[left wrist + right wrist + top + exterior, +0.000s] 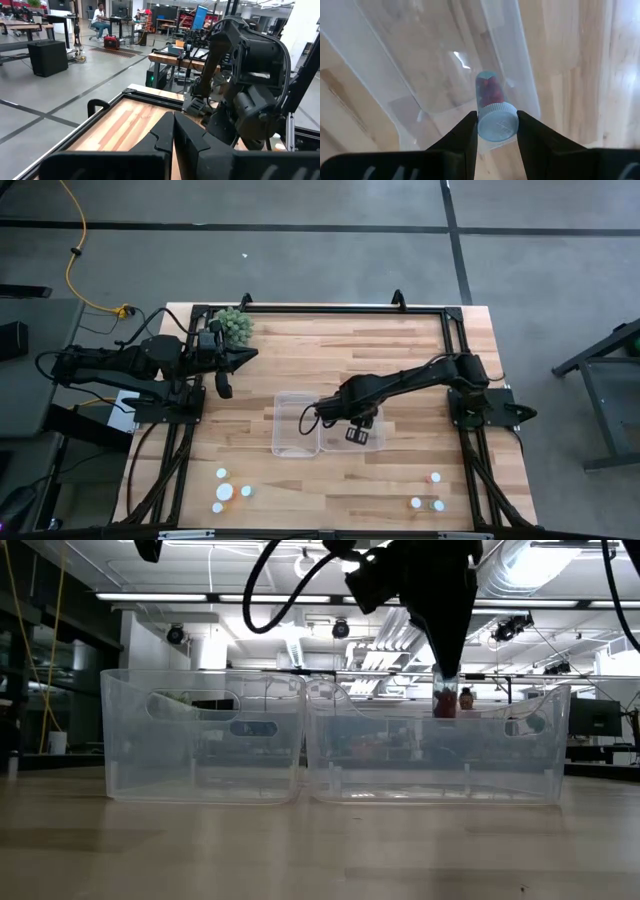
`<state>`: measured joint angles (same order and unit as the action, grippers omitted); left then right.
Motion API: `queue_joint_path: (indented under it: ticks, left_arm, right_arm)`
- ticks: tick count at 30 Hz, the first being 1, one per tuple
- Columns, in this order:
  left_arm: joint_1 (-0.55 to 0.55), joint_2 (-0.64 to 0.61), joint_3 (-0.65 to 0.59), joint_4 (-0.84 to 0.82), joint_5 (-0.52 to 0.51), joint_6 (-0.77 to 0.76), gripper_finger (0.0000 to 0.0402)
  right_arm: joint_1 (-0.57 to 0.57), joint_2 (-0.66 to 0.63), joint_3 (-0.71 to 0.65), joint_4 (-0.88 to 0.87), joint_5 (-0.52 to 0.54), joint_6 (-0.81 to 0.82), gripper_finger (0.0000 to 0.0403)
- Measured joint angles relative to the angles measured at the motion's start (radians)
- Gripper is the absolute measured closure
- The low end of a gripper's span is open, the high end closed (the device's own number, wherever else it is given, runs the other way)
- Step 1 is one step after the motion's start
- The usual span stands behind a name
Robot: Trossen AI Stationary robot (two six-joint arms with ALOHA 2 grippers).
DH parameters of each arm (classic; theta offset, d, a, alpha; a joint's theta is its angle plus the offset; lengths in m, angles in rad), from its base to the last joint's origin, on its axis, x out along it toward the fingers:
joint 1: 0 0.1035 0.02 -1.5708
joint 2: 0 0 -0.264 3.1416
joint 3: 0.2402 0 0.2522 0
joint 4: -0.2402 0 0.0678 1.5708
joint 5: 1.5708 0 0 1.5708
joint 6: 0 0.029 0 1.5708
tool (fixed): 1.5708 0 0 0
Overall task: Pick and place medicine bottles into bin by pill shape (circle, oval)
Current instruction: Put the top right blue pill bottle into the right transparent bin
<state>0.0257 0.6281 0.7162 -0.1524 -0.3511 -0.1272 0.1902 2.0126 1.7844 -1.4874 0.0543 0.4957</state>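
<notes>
While the right gripper (497,131) fingers clamp a red-pill bottle (492,107) over the right bin (352,423) | risk: release near rim, bottle bounces out | left gripper (224,366) parked, fingers together.

Wooden table (400,350) bears two clear bins (297,425), plant ball (236,326); loose medicine bottles (222,490).

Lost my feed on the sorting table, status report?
Right claw shut on a medicine bottle, hanging over the right clear bin. Left claw shut, parked by the plant ball. Nothing blocking the drop.
</notes>
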Motion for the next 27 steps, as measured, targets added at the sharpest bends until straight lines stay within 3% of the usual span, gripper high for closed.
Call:
queue_joint_path:
  ticks: [8,27]
  left_arm:
    - [0.000,0.000,0.000,0.000,0.000,0.000,0.0401]
    - [0.000,0.000,0.000,0.000,-0.001,0.000,0.0401]
  right_arm:
    - [0.000,-0.069,-0.171,0.056,-0.068,-0.026,0.0306]
    - [0.006,-0.110,-0.379,0.274,-0.067,-0.113,0.0306]
